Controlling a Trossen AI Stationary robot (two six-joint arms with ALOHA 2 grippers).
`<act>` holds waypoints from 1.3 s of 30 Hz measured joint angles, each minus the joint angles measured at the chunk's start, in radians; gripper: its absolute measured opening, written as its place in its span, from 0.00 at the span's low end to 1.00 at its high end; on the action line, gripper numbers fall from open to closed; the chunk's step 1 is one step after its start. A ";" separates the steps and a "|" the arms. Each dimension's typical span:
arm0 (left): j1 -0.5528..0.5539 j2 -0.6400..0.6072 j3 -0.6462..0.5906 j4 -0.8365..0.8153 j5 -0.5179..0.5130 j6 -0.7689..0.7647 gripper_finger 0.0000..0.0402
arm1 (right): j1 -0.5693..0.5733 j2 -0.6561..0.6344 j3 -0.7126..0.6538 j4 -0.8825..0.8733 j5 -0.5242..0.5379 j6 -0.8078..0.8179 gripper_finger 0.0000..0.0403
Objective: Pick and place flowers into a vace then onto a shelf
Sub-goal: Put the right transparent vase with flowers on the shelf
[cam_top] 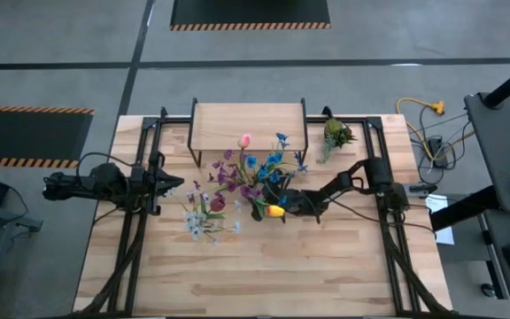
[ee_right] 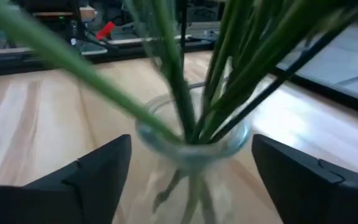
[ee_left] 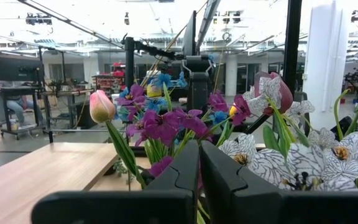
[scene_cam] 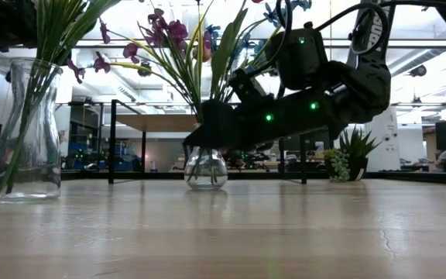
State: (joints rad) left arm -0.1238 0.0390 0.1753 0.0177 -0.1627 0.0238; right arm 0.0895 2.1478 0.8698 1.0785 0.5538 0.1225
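A small round glass vase (scene_cam: pixel 206 167) stands on the table's middle and holds purple, blue and pink flowers (cam_top: pixel 253 170) by their green stems (ee_right: pixel 204 93). My right gripper (ee_right: pixel 191 149) is open. Its fingers stand on either side of the vase's neck (ee_right: pixel 194 146), near level, coming from the table's right, with a gap showing on both sides. The shelf (cam_top: pixel 248 122) stands at the far middle, behind the vase. My left gripper (ee_left: pixel 199 168) is shut and waits at the table's left (cam_top: pixel 173 183), pointing toward the flowers.
A taller glass vase (scene_cam: pixel 25 132) with whitish flowers (cam_top: pixel 204 220) stands left of and nearer than the round vase. An orange flower head (cam_top: pixel 275 211) sits beside my right gripper. A short leafy sprig (cam_top: pixel 335 135) stands at the far right.
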 joint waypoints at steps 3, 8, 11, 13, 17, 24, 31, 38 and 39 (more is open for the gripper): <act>0.000 0.000 0.000 0.000 0.000 0.000 0.00 | 0.000 -0.017 -0.005 0.002 0.003 -0.017 0.73; 0.000 0.000 0.000 0.000 0.000 0.000 0.00 | 0.002 -0.026 -0.007 0.002 0.001 -0.021 0.59; 0.000 0.000 0.000 0.000 0.000 0.000 0.00 | 0.001 -0.026 -0.007 0.002 0.001 -0.020 0.51; 0.000 0.000 0.000 0.000 0.000 0.000 0.00 | 0.001 -0.026 -0.008 -0.001 0.000 -0.020 0.46; 0.000 0.000 0.000 0.000 0.000 0.000 0.00 | 0.002 -0.026 -0.009 -0.006 0.000 -0.018 0.38; 0.000 0.000 0.000 0.000 0.000 0.000 0.00 | 0.002 -0.038 -0.009 -0.006 0.000 -0.018 0.31; 0.000 0.000 0.000 0.000 0.000 0.000 0.00 | 0.002 -0.187 -0.026 -0.084 0.022 -0.043 0.32; 0.000 0.000 0.000 0.000 0.000 0.000 0.00 | -0.004 -0.437 -0.027 -0.284 0.023 -0.113 0.32; 0.000 0.000 0.000 0.000 0.000 0.000 0.00 | -0.005 -0.471 -0.027 -0.302 0.024 -0.126 0.32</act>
State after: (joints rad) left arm -0.1238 0.0387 0.1749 0.0177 -0.1625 0.0235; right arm 0.0845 1.6772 0.8429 0.7761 0.5774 -0.0038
